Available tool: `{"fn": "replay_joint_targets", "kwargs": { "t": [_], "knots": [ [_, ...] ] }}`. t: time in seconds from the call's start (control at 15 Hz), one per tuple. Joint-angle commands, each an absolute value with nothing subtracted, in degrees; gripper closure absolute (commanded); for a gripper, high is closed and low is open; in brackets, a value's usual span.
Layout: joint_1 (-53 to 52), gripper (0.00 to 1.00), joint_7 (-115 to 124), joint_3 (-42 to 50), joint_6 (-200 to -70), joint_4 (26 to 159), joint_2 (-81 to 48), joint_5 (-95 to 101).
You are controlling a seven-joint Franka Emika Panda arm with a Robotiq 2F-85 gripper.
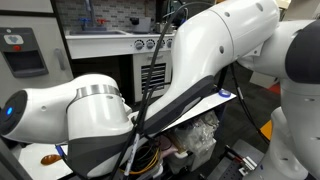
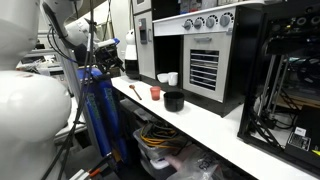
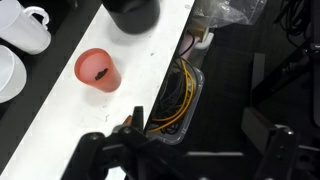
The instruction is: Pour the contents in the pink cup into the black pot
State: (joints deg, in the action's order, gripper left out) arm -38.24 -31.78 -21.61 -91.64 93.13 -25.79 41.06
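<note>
The white jointed robot arm with black trim (image 1: 200, 60) fills nearly the whole frame in an exterior view, running from lower left to upper right and hiding the worktop behind it. In an exterior view it also bulks pale and blurred along the left edge. Next in size is a tall white oven-like cabinet (image 2: 232, 60) in the upper middle, with a row of round dials (image 2: 205, 22) along its top. Any markings on the dials are too small to read. Under the cabinet a long white counter (image 2: 220, 125) runs diagonally toward the lower right, and in the wrist view the same counter (image 3: 150, 60) crosses from the top centre to the lower left. Below its edge sits a clear plastic bin of yellow and orange cables (image 3: 175, 95). The small round black pot (image 3: 132, 12) stands at the top centre of the wrist view, cut by the frame edge. In an exterior view it (image 2: 174, 100) sits at mid-frame on the counter. The small reddish-pink tapered cup (image 3: 98, 69) stands upright left of centre, near the pot but apart from it, with a small dark bit (image 3: 102, 72) inside. In an exterior view the cup (image 2: 155, 92) is just to the left of the pot. A white handled mug (image 3: 30, 28) occupies the upper left. The black gripper (image 3: 185, 155) hangs along the bottom edge, its fingers spread wide with nothing between them.
</note>
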Motion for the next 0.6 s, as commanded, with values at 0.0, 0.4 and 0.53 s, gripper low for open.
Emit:
{"fn": "replay_joint_targets", "kwargs": {
  "t": [0.0, 0.4, 0.53],
  "knots": [
    [-38.0, 0.00, -31.8, -22.0, -91.3, 92.7, -26.1, 41.2],
    [-37.1, 0.00, -32.5, -21.6, -93.8, 94.4, -25.6, 42.9],
    [-36.4, 0.00, -32.7, -21.5, -94.8, 95.4, -25.4, 43.6]
  ]
}}
